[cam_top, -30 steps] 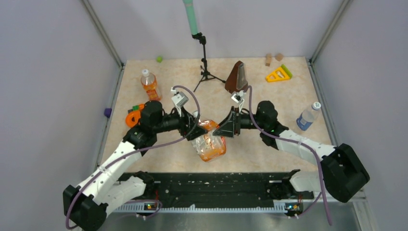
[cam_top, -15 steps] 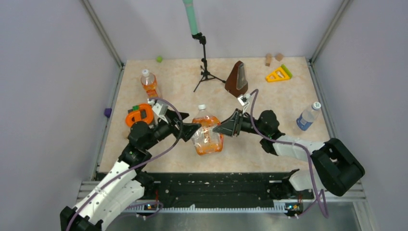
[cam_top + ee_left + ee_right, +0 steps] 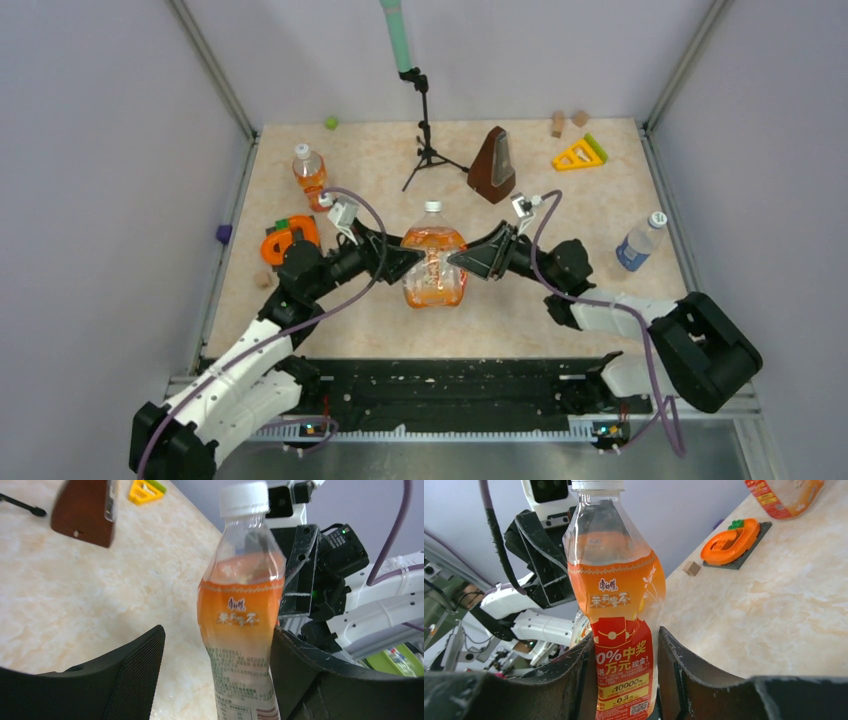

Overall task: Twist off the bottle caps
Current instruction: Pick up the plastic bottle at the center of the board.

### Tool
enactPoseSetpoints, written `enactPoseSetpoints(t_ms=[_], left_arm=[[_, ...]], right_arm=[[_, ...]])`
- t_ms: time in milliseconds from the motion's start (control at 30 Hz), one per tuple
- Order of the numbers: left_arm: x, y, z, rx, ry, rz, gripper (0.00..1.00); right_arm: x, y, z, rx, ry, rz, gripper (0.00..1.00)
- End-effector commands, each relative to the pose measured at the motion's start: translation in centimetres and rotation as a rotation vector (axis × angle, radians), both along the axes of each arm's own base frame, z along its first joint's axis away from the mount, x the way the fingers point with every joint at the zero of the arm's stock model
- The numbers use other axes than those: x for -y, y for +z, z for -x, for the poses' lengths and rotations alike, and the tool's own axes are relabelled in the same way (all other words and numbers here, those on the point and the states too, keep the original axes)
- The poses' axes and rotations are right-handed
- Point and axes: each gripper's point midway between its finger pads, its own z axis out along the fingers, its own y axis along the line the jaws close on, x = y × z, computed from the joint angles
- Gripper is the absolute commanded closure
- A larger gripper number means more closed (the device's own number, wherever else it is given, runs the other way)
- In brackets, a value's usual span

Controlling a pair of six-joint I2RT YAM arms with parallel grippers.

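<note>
Squat clear plastic bottle of orange liquid (image 3: 433,270) at the centre of the beige marbled desk (image 3: 540,180), upright between the two arms, its round white screw cap (image 3: 432,207) in place; whether its base rests on the desk cannot be told. The right gripper (image 3: 624,645) is closed on the labelled lower body, a finger pressed to each side of the label. The left gripper (image 3: 215,645) brackets the same bottle from the left with its jaws apart. One finger lies against the bottle wall and the other stands clear of it, with desk showing in the gap, so it has hold of nothing. Change over the last second: the bottle, previously tilted and nearer the arm bases, has been carried farther from them and stood up. The left gripper, which had released and drawn back to the left, has returned around the body. By this reading the bottle is now set up for unscrewing, but the step itself is not begun, since neither gripper is at the cap. The slim bottle of orange liquid (image 3: 312,178) at far left and the clear blue-labelled bottle (image 3: 638,243) at right stand well apart from both arms, both capped. The brown pyramid-shaped metronome (image 3: 493,165) stands beyond the held bottle, near but apart.
</note>
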Motion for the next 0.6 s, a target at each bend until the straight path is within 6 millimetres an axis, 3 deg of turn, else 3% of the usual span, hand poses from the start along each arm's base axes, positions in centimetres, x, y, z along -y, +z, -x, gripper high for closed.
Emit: enactPoseSetpoints(t_ms=[0, 200, 300, 400, 567], left_arm=[[1.9, 2.9, 1.8, 0.023, -0.169, 0.068, 0.25], [3.1, 2.5, 2.1, -0.031, -0.259, 0.072, 0.18], [2.9, 1.7, 0.4, -0.101, -0.176, 0.043, 0.15], [2.2, 1.1, -0.7, -0.148, -0.094, 0.008, 0.03], [1.3, -0.2, -1.8, -0.184, 0.003, -0.023, 0.02]], right_arm=[[1.0, 2.5, -0.4, 0.107, -0.098, -0.039, 0.82], [1.6, 1.9, -0.8, 0.135, -0.158, 0.028, 0.82], [1.7, 1.2, -0.9, 0.128, -0.168, 0.059, 0.82], [2.2, -0.2, -1.7, 0.092, -0.217, 0.114, 0.82], [2.4, -0.8, -1.7, 0.074, -0.226, 0.115, 0.81]])
